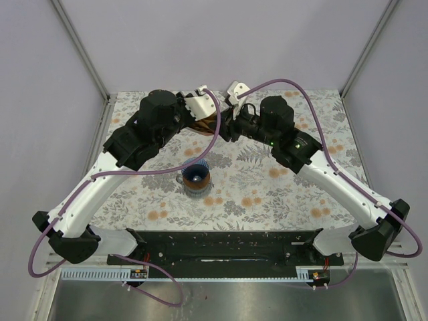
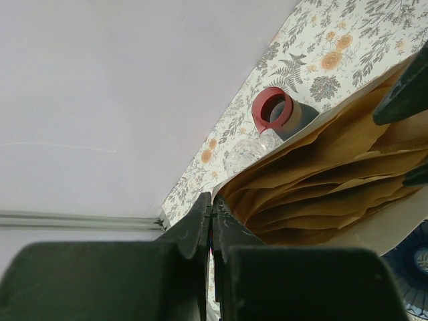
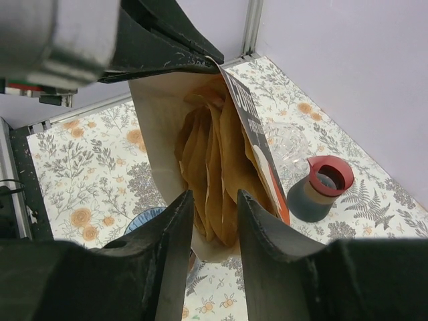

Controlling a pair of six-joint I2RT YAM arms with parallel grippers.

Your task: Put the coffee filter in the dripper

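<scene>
The left pincer (image 2: pixel 211 204) is shut on the edge of the white paper bag (image 3: pixel 157 127). Brown paper coffee filters (image 3: pixel 207 154) are packed inside, with the right pincer (image 3: pixel 214 200) held slightly open over them. The round blue dripper (image 1: pixel 196 175) is set nearby on the worktop (image 1: pixel 281 194)

We see pale lilac walls (image 1: pixel 221 40) enclosing a surface (image 1: pixel 267 194) covered with a white cloth of grey ferns and orange flowers. At the far corners rise silver metal posts (image 1: pixel 79 48); a black rail (image 1: pixel 221 242) edges the near side.
</scene>
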